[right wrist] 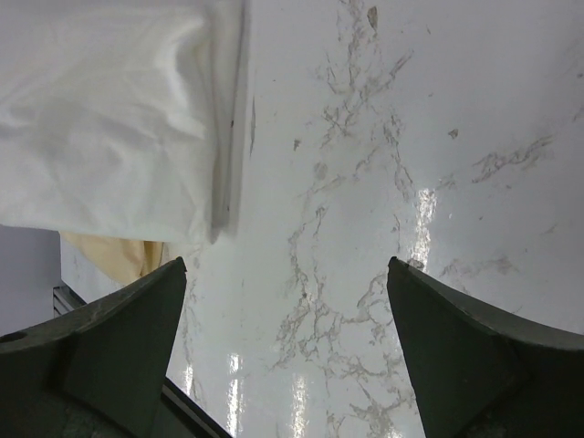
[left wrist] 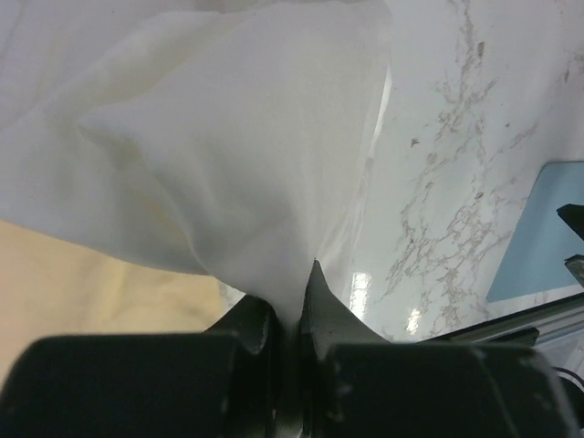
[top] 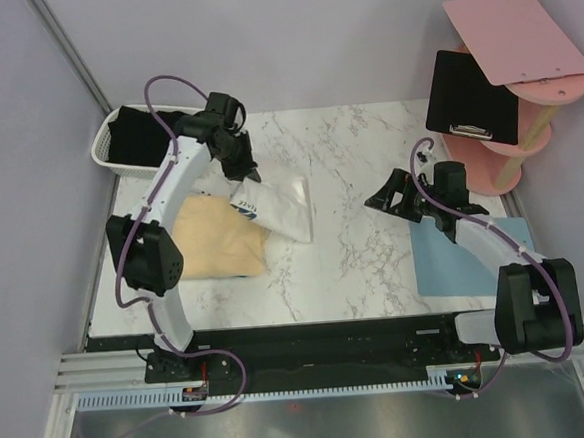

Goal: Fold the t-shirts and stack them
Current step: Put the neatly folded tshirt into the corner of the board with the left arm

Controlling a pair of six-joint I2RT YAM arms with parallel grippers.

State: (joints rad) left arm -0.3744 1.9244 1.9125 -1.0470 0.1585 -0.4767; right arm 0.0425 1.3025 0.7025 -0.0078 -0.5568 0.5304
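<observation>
On the glossy marbled tabletop [top: 365,264], left of centre, the soft pale yellow t-shirt [top: 219,244] lies partly hidden under the left arm [top: 175,187]; the creased white t-shirt [top: 283,208] overlaps its upper right corner, print mostly unseen. The left tool [left wrist: 290,310] is clamped on bunched white cloth; the right tool [right wrist: 287,274] gapes apart.
</observation>
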